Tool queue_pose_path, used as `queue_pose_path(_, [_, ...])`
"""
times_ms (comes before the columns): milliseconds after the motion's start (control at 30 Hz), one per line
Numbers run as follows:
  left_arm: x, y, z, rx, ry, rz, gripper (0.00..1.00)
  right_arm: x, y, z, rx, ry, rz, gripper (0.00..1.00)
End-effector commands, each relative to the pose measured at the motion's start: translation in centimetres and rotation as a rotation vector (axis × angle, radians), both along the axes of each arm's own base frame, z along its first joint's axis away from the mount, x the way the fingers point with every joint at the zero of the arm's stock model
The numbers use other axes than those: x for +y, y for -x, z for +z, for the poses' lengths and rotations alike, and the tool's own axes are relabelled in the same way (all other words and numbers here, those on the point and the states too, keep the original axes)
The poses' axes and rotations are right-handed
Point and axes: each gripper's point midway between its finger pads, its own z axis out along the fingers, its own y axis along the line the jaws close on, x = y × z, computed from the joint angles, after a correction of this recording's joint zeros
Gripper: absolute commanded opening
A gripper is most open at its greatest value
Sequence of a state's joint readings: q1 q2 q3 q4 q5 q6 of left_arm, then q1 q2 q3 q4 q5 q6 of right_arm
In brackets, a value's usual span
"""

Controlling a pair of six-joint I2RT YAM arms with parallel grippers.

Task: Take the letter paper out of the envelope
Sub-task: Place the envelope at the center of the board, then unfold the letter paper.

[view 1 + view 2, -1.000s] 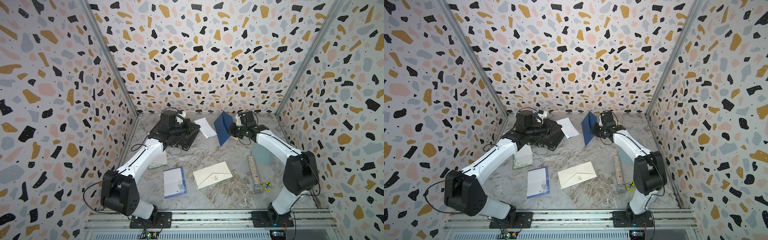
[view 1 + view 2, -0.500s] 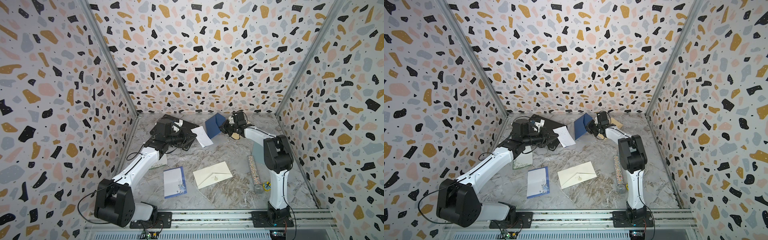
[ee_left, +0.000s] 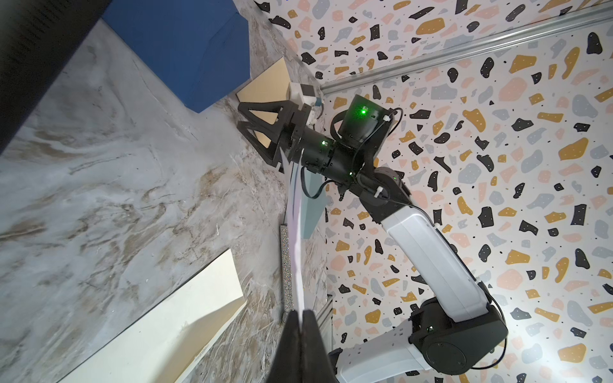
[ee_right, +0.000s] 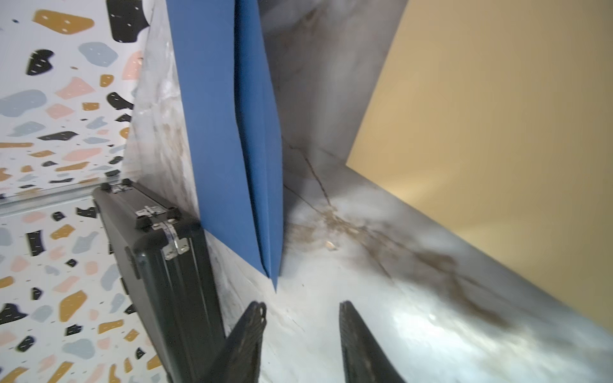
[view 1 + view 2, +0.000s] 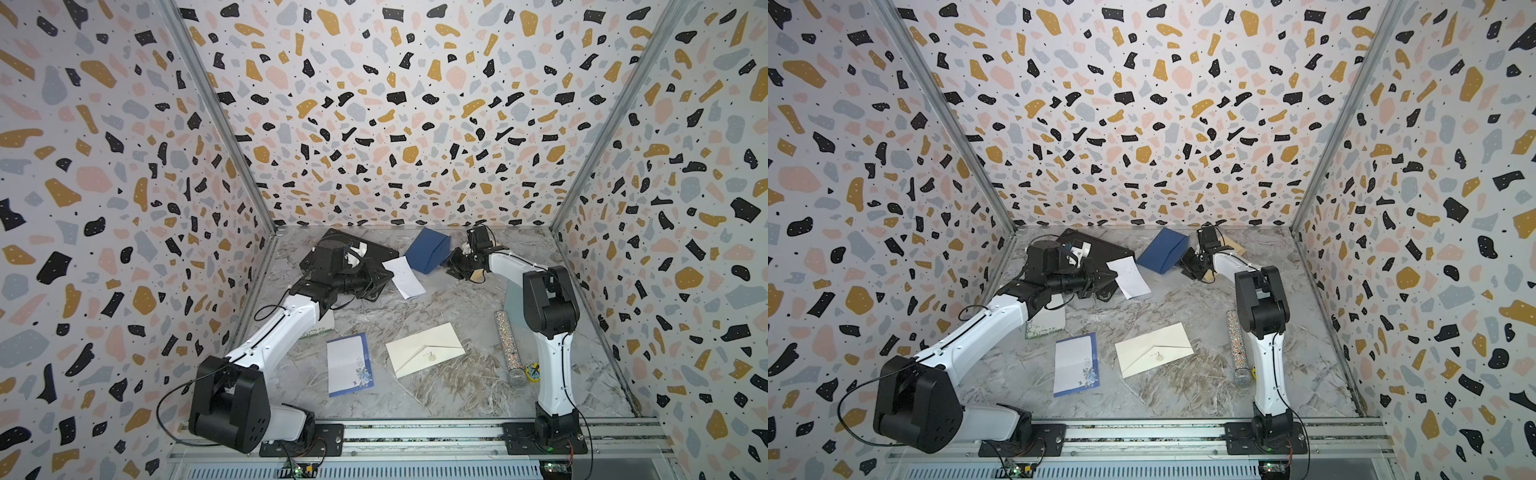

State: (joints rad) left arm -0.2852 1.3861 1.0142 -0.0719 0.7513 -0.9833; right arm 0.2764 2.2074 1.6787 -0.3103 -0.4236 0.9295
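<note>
At the back, white letter paper (image 5: 406, 277) pinched by left claw (image 3: 301, 318); right claw (image 4: 302, 306) spread

Left arm (image 5: 282, 328) stretched forward and low. Left claw (image 3: 300, 313) pinched tight on an edge of the letter paper (image 3: 295, 232). Right arm (image 5: 550, 353): upper link upright, forearm reaching ahead and down. Right claw (image 4: 302, 306) low, jaws parted.

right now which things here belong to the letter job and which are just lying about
Job in hand:
- blue envelope
- letter, pinched in the shut left hand
- right hand, open, near the envelope's corner

Lying about:
- black case
- cream envelope
- note sheet
- glitter mic
- tan board
</note>
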Motion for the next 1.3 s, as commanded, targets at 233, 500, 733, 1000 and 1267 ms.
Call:
queue_pose_path(233, [-1.4, -2.1, 2.3, -0.056, 0.072, -0.056, 0.0, -0.5, 5.2, 16.8, -0.284, -0.072, 0.033, 0.45])
queue_pose_path(500, [-3.4, -2.8, 3.5, -0.023, 0.144, -0.119, 0.0, 2.3, 13.8, 19.8, -0.211, -0.365, 0.089, 0.47])
queue_pose_path(733, [-6.3, -2.2, 3.8, -0.014, 0.168, -0.183, 0.0, 2.9, 16.7, 19.8, -0.18, -0.475, 0.073, 0.48])
queue_pose_path(1000, [-7.5, -2.0, 3.8, -0.017, 0.166, -0.198, 0.0, 2.6, 17.9, 19.8, -0.157, -0.484, 0.08, 0.45])
queue_pose_path(1267, [-7.9, -1.8, 3.8, -0.019, 0.168, -0.201, 0.0, 2.3, 18.8, 19.5, -0.139, -0.514, 0.062, 0.44])
